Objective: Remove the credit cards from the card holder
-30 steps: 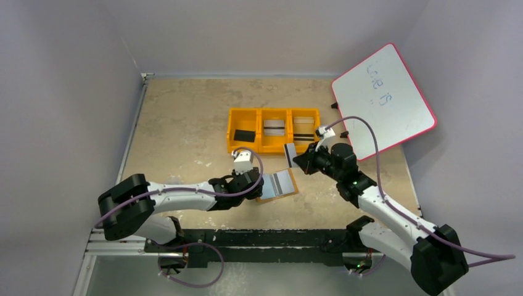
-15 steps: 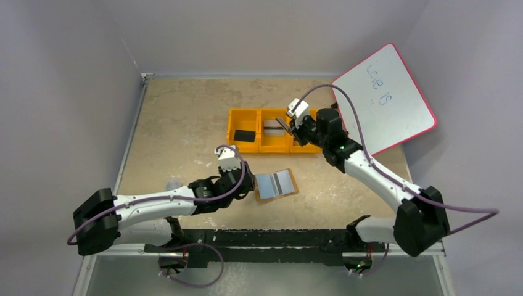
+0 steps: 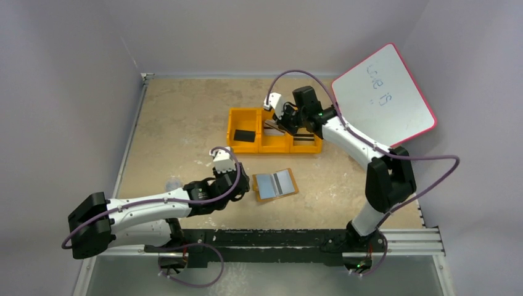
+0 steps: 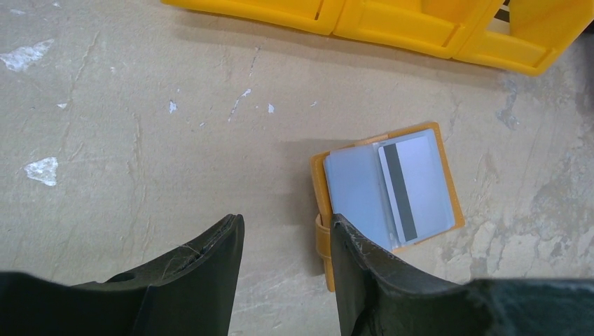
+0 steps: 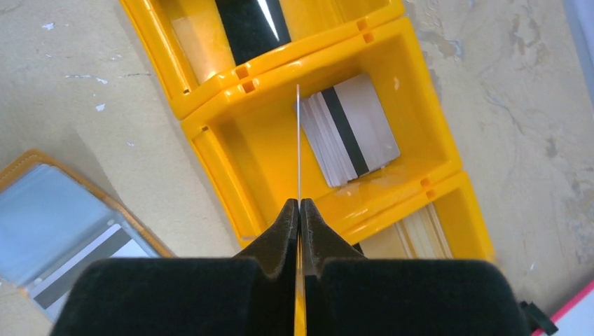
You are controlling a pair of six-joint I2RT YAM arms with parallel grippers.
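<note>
The overhead view places the small tan-brown leather-like bifold card holder (image 3: pixel 275 184) lying open on the mottled beige tabletop (image 3: pixel 179 117), in front of the bright orange three-compartment plastic tray (image 3: pixel 274 148) and apart from it, with a strip of bare table between the two. The left wrist camera shows that a pale plastic card with a black magnetic stripe (image 4: pixel 413 185) lies in the holder's right blue-grey pocket, and the holder's closing strap (image 4: pixel 321 236) lies just beside one finger of the left gripper (image 4: pixel 286 224). Whether they touch I cannot tell. That gripper's jaws stand apart with bare table and the holder's edge and strap in view between them. The right wrist camera shows the right gripper (image 5: pixel 299 206) pressed together on a thin credit card (image 5: pixel 299 140), seen edge-on as a fine line above the tray's middle compartment. A stack of striped silvery cards (image 5: pixel 350 129) lies against that compartment's far side, and bare orange floor shows on the other side of the line. One neighbouring compartment holds a thick black block (image 5: pixel 249 24) and the other holds pale beige cards (image 5: pixel 420 238). A red-rimmed whiteboard (image 3: pixel 382 92) leans just to the right of the tray's right end. To the left of the tray, the tabletop is open out to its edge.
</note>
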